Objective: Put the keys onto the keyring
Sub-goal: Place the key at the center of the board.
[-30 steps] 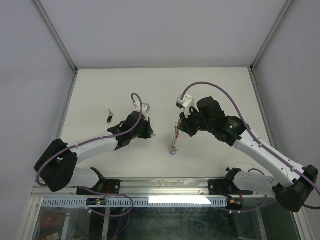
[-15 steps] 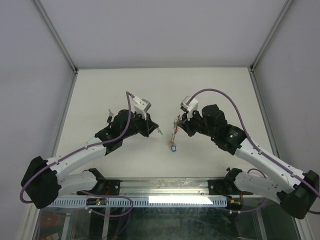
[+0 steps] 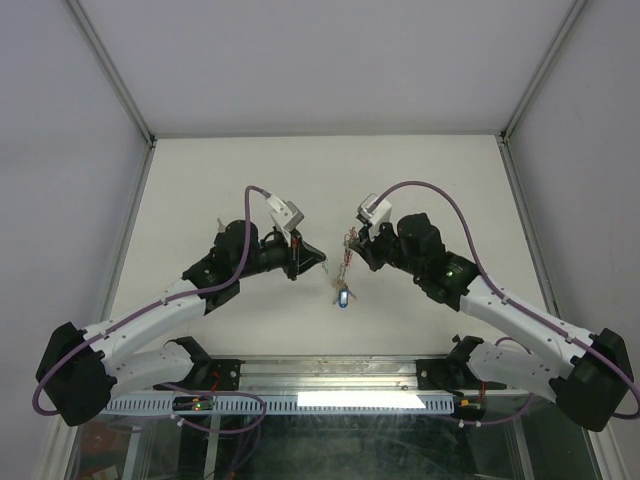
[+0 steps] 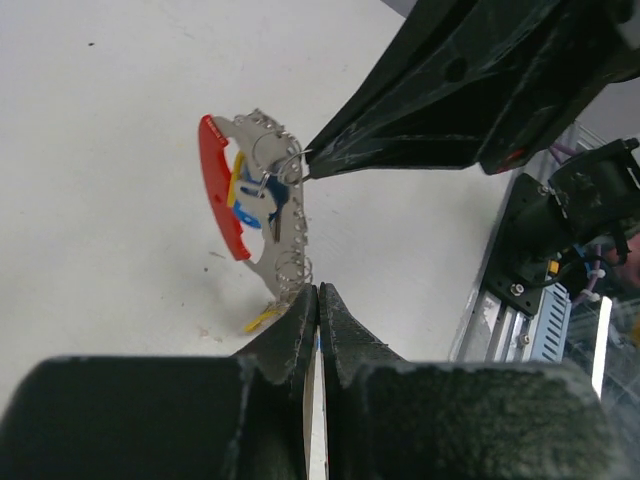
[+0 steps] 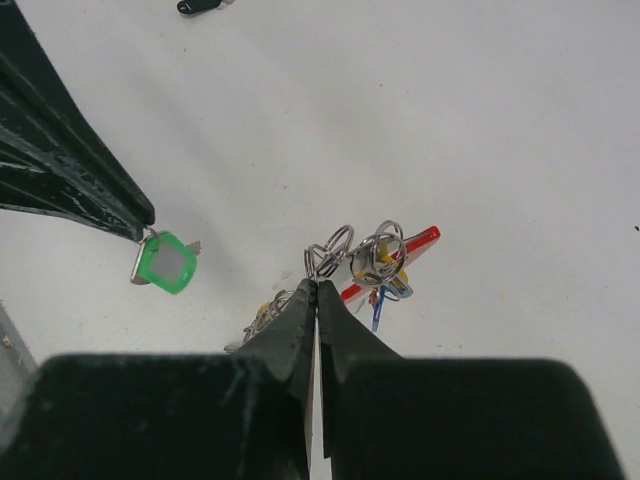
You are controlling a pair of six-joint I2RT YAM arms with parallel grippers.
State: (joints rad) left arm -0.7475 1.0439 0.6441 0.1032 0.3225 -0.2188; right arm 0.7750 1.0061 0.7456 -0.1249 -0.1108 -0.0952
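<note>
Green key held up near the keyring, not yet threaded.

The right gripper point(image 5: 315, 287) is clenched on the keyring point(image 5: 385, 255), which dangles just above the table point(image 3: 200, 170). A blue key point(image 4: 262, 212) and a yellow key point(image 4: 236, 178) seem to sit in among its rings, so I'd say those two are on. The left gripper point(image 4: 317, 295) is pinched tight on the green key point(image 5: 165, 262), holding it in the air near the ring but plainly apart from it. A black key point(image 5: 198, 6) lies on the table, well off by the left arm. By my reckoning it's about half done: green has to be worked onto a ring, then black fetched and threaded.
</note>
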